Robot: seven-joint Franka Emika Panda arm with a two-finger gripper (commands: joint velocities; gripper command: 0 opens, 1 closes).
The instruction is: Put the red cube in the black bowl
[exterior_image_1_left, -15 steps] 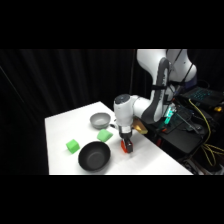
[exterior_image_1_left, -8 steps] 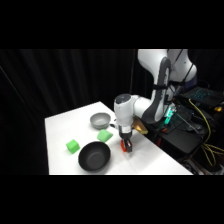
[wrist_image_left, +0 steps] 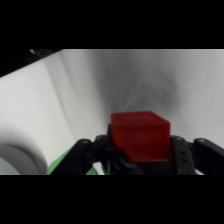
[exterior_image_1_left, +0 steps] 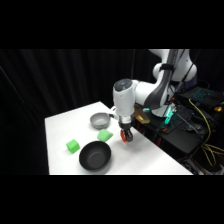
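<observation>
Gripping the red cube point(wrist_image_left: 140, 136): jaws point(wrist_image_left: 141, 150) closed on it from both sides, black fingers point(wrist_image_left: 186, 152) pressed against its left and right faces. Wrist view shows the cube as a bright red block with flat faces and crisp edges, top face and front face both visible, sitting square between the fingers. White surface point(wrist_image_left: 150, 75) below and beyond it, with a soft shadow. A sliver of green shows at the bottom left under the linkage, plus a pale curved rim at the left edge; can't tell from this view what either is.

Side view: cube point(exterior_image_1_left: 123, 136) only shows as a small red-orange patch at the jaw tips point(exterior_image_1_left: 126, 137), lifted well clear of the surface point(exterior_image_1_left: 65, 125). Arm reaches in from the upper right, white wrist housing upright, jaws pointing straight down.

Only the side view gives the layout: black bowl point(exterior_image_1_left: 95, 156) is nearest the camera, left of and in front of the jaws, empty. One green cube point(exterior_image_1_left: 104, 135) sits just beside the bowl's far rim, between it and the jaws; another green cube point(exterior_image_1_left: 73, 146) lies left of the bowl. Grey metal bowl point(exterior_image_1_left: 99, 120) is farther back.
</observation>
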